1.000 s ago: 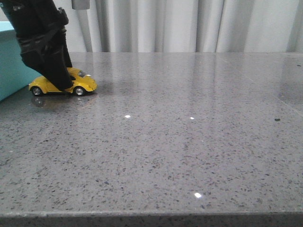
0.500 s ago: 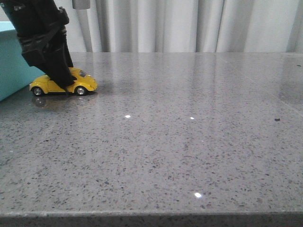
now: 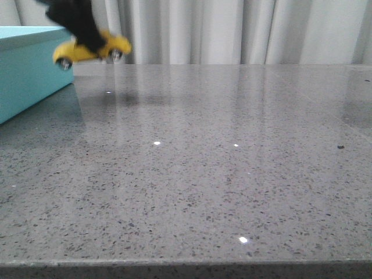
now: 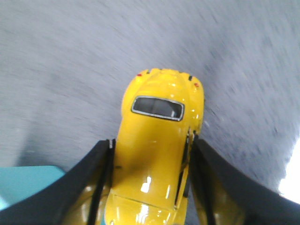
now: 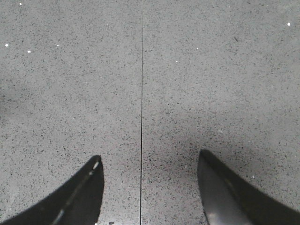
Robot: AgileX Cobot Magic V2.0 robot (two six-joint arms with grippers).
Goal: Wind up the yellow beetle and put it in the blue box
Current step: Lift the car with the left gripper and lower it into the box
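Observation:
The yellow beetle hangs in the air at the top left of the front view, tilted, well above the table. My left gripper is shut on it across its sides. In the left wrist view the beetle sits between the two black fingers, its roof and rear window toward the camera. The blue box stands at the far left, just left of the car; a corner of it shows in the left wrist view. My right gripper is open and empty over bare table.
The grey speckled table runs to its front edge at the bottom of the front view. A white curtain hangs behind. A thin seam in the tabletop runs between the right gripper's fingers.
The left gripper has lifted the beetle off the table, up and slightly right, to about the height of the box top. Before, the car stood on its wheels beside the box.

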